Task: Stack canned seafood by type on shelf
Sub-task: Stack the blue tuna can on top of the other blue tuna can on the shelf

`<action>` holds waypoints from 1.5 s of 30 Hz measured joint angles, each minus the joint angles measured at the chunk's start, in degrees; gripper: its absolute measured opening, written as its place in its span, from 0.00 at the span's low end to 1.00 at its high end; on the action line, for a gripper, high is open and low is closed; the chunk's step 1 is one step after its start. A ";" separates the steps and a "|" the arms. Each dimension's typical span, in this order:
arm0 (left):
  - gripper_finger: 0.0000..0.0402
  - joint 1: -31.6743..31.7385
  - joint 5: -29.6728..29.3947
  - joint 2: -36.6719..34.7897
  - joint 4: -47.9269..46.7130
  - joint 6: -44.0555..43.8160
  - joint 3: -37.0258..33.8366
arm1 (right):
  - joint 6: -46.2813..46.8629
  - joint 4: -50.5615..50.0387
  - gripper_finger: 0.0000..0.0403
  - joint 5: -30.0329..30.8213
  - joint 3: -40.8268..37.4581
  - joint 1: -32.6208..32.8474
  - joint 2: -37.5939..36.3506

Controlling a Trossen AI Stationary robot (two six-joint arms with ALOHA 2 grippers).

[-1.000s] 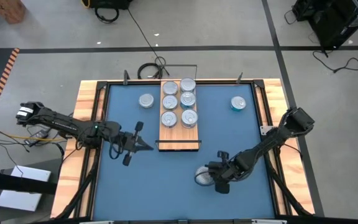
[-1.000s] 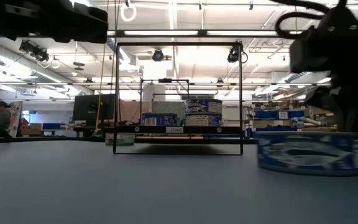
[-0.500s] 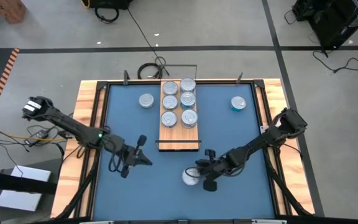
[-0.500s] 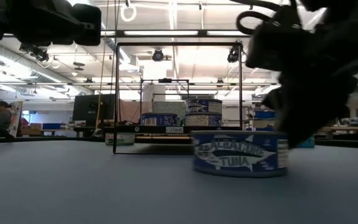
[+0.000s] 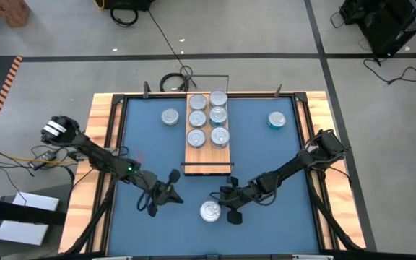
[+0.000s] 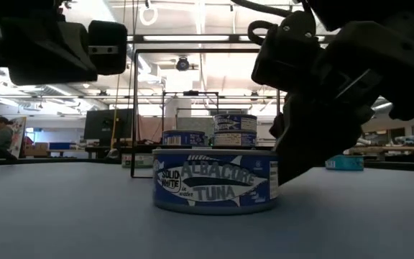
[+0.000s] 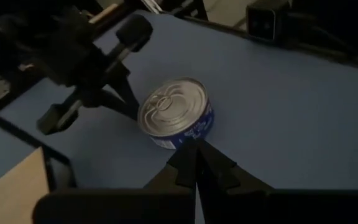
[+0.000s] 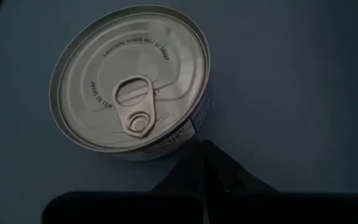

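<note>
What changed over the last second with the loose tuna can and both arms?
The right gripper, shut, pushed the tuna can leftward along the near table edge. The left gripper, shut, moved toward it. The cans on the shelf and the two loose ones stayed put.

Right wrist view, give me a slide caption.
Shut right gripper touching the side of a tuna tin upright on the blue table.

The blue table (image 5: 150, 152) carries the shelf (image 5: 208, 154) and three loose tins. More than six tins (image 5: 197, 137) stand on the shelf.
</note>
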 joint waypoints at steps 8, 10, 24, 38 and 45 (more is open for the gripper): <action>0.02 -0.09 2.02 5.67 -1.26 1.56 5.96 | -1.86 -1.65 0.01 -2.39 2.11 0.29 -0.68; 0.02 -0.36 2.25 5.67 -2.02 1.51 6.49 | -2.14 -7.19 0.01 -2.83 4.19 1.11 -1.80; 0.01 -4.27 -3.04 6.05 -2.57 -3.03 7.29 | -4.90 -21.01 0.01 1.26 16.13 9.12 -0.83; 0.06 -8.01 -13.26 13.15 -4.92 -9.17 14.24 | -7.61 -18.78 0.01 7.97 21.63 8.85 9.33; 0.15 -9.74 -19.48 20.93 -15.58 -8.81 23.94 | -8.87 -16.80 0.01 10.61 21.87 7.82 9.31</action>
